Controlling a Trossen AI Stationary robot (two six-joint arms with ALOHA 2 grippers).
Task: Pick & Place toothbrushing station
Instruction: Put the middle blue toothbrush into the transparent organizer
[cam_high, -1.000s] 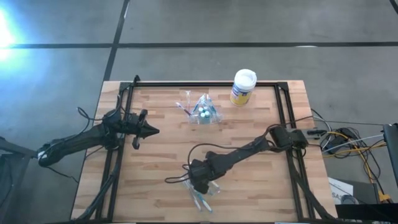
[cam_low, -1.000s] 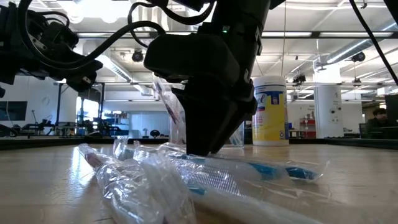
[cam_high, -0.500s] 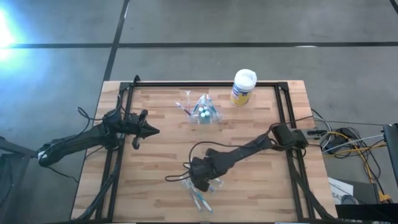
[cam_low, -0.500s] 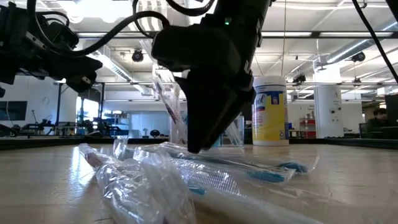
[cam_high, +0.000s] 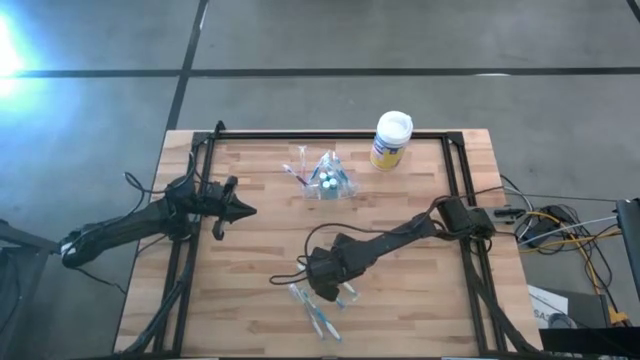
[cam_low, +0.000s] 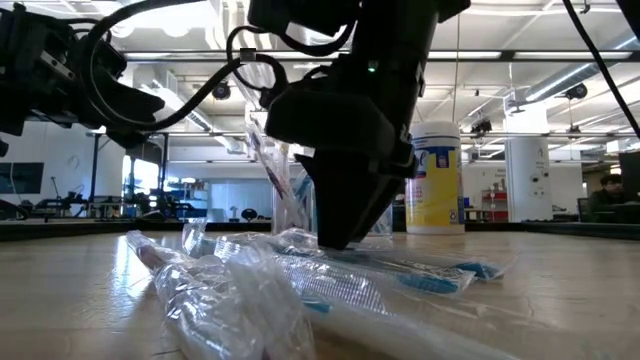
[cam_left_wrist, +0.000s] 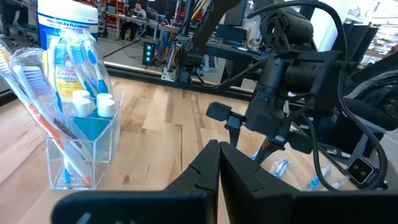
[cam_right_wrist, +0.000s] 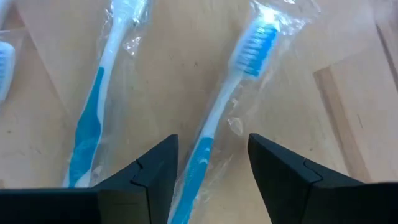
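While the left arm waits at the left of the high view, its left claw pinched shut with nothing in it and pointing toward the middle of the bench, the work sits lower and further right. In the upper middle of that view stands the toothbrushing station, a small clear cup upright on the wood; the left wrist view shows it at the frame's left holding blue and pink brushes and white-capped tubes. Just right of it, at the top edge of the bench, is the yellow canister with its white lid.

Below the station, in the lower middle of the high view, the right claw hangs low over a scatter of wrapped toothbrushes. Its fingers stand about half open and grip nothing. In the right wrist view the blue-white toothbrush in its clear wrapper lies directly between the two fingers, its long axis running away from the camera, bristle head at the far end, so the fingers straddle the handle crosswise. A second wrapped brush lies beside it, outside the fingers.

The right arm is plainly the nearer one. The next move probably calls for lowering and closing on that handle, then carrying it up-frame to the station.
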